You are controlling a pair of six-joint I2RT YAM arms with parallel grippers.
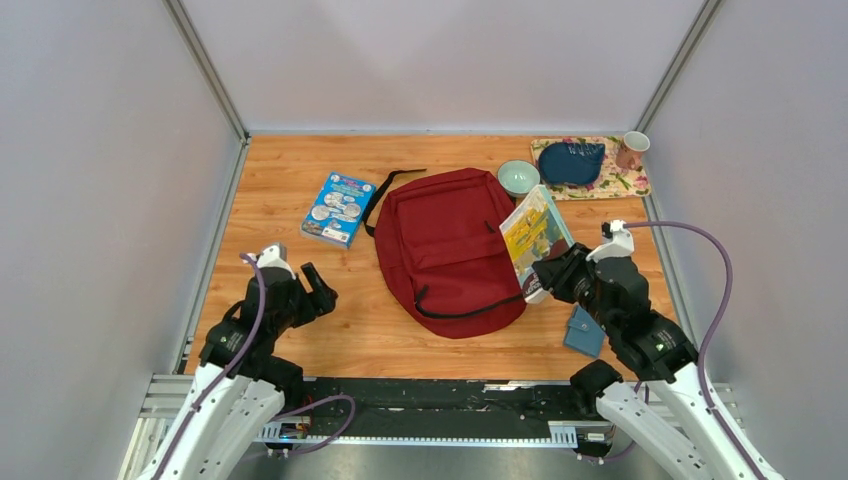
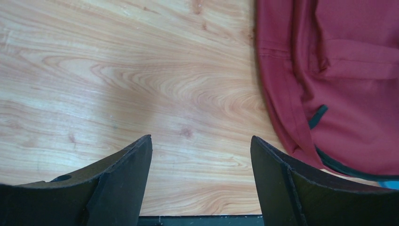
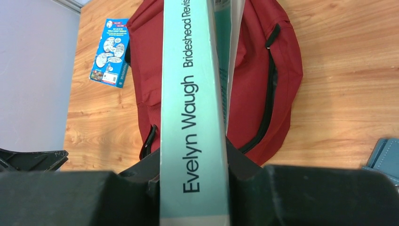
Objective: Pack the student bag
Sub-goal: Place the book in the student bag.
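Observation:
The dark red student bag lies flat in the middle of the table, its black zipper along the near edge. My right gripper is shut on a book with a yellow cover and a pale green spine reading "Evelyn Waugh", holding it tilted above the bag's right edge. The bag shows behind the book in the right wrist view. My left gripper is open and empty over bare wood left of the bag. A blue book lies left of the bag.
A small blue square wallet lies near the right arm. A pale green bowl sits behind the bag. At the back right a floral mat holds a dark blue pouch and a pink mug. Grey walls enclose the table.

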